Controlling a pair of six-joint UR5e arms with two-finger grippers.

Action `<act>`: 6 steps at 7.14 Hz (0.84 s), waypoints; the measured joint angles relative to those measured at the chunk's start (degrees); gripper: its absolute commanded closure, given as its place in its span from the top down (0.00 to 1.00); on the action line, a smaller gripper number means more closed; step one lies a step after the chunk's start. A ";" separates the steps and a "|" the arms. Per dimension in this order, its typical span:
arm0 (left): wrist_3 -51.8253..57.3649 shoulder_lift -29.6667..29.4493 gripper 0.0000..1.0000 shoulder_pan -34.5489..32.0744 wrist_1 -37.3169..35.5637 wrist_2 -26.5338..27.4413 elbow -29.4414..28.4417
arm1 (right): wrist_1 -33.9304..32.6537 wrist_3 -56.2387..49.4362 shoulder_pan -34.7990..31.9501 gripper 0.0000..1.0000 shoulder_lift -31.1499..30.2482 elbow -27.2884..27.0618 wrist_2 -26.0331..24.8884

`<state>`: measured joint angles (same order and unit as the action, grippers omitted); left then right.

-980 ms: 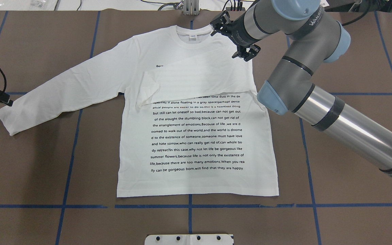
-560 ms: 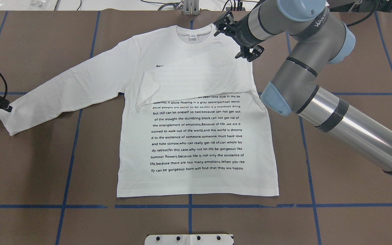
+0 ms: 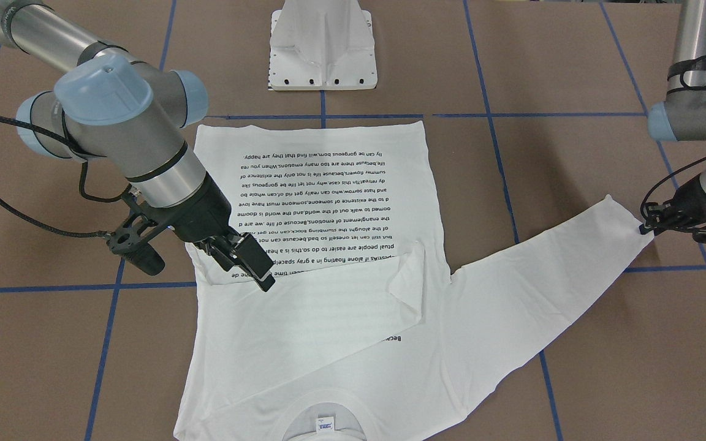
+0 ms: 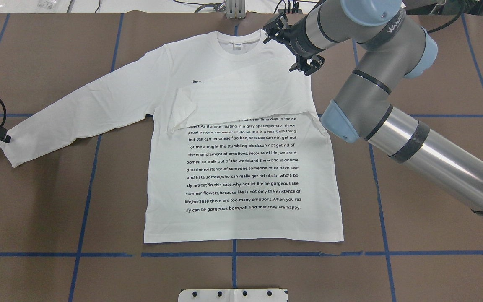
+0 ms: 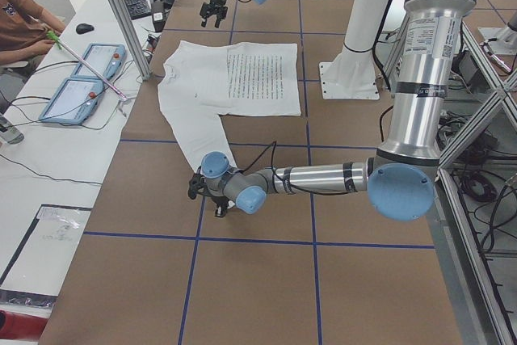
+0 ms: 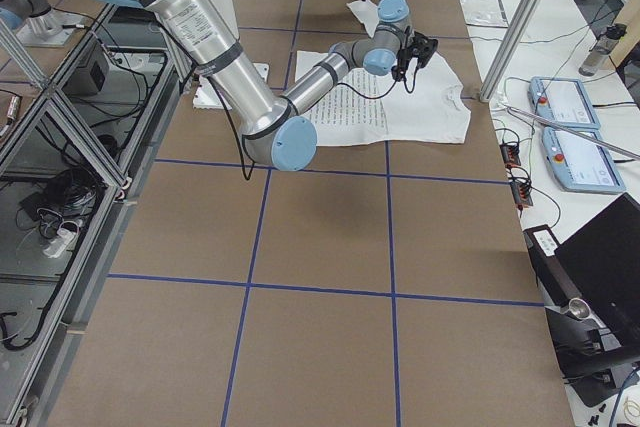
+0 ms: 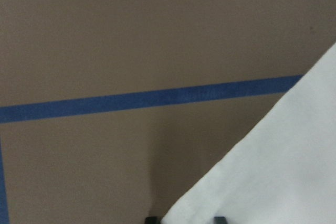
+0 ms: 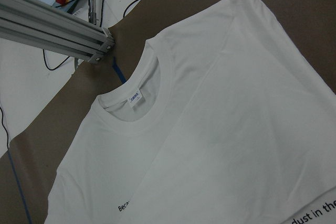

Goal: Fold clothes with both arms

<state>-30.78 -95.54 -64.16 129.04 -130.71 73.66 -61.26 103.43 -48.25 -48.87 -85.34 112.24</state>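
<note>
The white long-sleeved T-shirt (image 4: 241,167) lies flat, print side up, with its collar at the far edge. One sleeve is folded across the chest (image 4: 233,98). The other sleeve (image 4: 82,113) stretches out to the left. My left gripper (image 4: 1,136) is low at that sleeve's cuff. In the left wrist view the cuff corner (image 7: 273,171) lies between its parted fingertips (image 7: 151,219). My right gripper (image 4: 271,30) hangs open and empty above the shirt's shoulder next to the collar (image 8: 136,108); it also shows in the front view (image 3: 254,268).
The white pedestal base (image 3: 322,43) stands on the brown table at the robot's side. Blue tape lines (image 4: 86,188) cross the table. An aluminium frame post (image 8: 52,30) and control tablets (image 5: 81,78) stand beyond the collar end. An operator (image 5: 20,14) sits there.
My left gripper has moved toward the robot's side along the cuff end. My right gripper has hardly moved. The shirt has not moved.
</note>
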 measured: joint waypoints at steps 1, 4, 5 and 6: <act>-0.02 0.00 0.00 -0.03 0.05 -0.21 0.85 | 0.00 0.01 0.00 1.00 -0.01 0.00 0.00; -1.64 -0.02 0.00 -0.08 -0.50 -4.97 9.00 | 0.41 -0.58 -0.45 1.00 -1.58 -0.47 0.31; -6.17 -0.48 0.00 0.05 -0.37 -7.41 13.05 | 0.63 -1.92 -1.15 1.00 -3.46 -1.22 0.54; -13.41 -2.04 0.00 0.60 -0.24 -8.59 17.34 | 0.78 -5.32 -2.07 1.00 -5.84 -2.13 0.64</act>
<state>-44.20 -97.57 -63.56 128.80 -139.30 91.01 -60.48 98.12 -50.32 -54.72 -87.47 112.88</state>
